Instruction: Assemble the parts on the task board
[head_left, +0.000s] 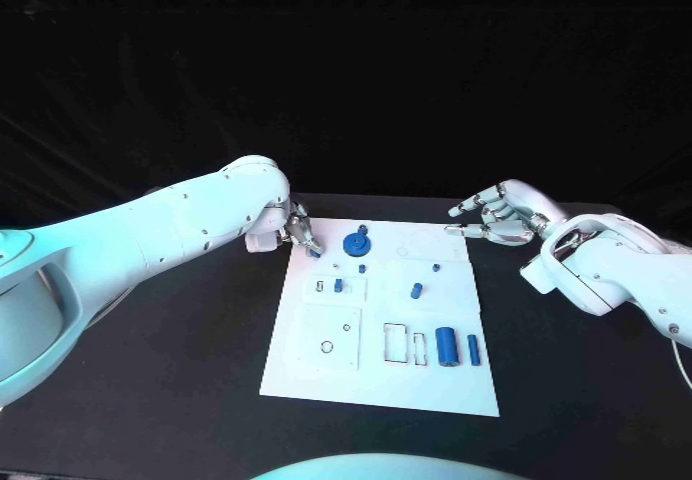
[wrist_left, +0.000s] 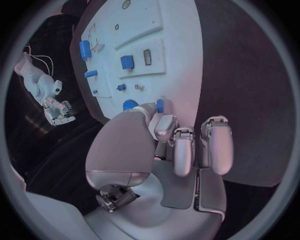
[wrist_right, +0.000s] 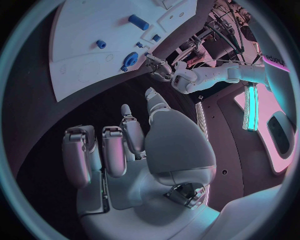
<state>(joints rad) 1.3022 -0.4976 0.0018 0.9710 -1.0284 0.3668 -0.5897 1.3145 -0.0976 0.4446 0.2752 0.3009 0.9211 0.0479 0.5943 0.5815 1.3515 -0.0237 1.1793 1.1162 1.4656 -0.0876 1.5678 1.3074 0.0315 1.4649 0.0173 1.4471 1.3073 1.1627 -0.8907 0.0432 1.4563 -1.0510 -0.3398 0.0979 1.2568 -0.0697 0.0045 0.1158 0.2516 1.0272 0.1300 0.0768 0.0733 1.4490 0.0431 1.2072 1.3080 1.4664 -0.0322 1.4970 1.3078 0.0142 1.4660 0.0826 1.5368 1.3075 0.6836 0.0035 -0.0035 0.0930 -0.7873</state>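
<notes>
The robot's left hand (head_left: 299, 232) hangs over the far left corner of the white rectangular task board (head_left: 379, 380), which lies in the middle of the black table (head_left: 173, 390). Its silver fingers (wrist_left: 182, 150) are curled downward at the board's edge, and in the left wrist view the fingertips sit close beside a small blue piece (wrist_left: 160, 105); whether they pinch it or only touch it, I cannot tell.

Just beside that hand, on the board, lies a round blue disc-shaped part (head_left: 356, 242), with a tiny blue peg (head_left: 362, 267) near it. Toward the middle, a small blue block (head_left: 339, 285) stands in a recessed square, and another short blue piece (head_left: 417, 291) stands further right. Nearer the robot, a thick blue cylinder (head_left: 447, 347) and a thinner blue pin (head_left: 473, 349) lie side by side next to two empty rectangular slots (head_left: 395, 342).

The right hand (head_left: 498, 215) hovers off the board's far right corner, above the table, its fingers loosely bent and spread apart, holding nothing. The right wrist view shows the same empty palm (wrist_right: 178, 145).
</notes>
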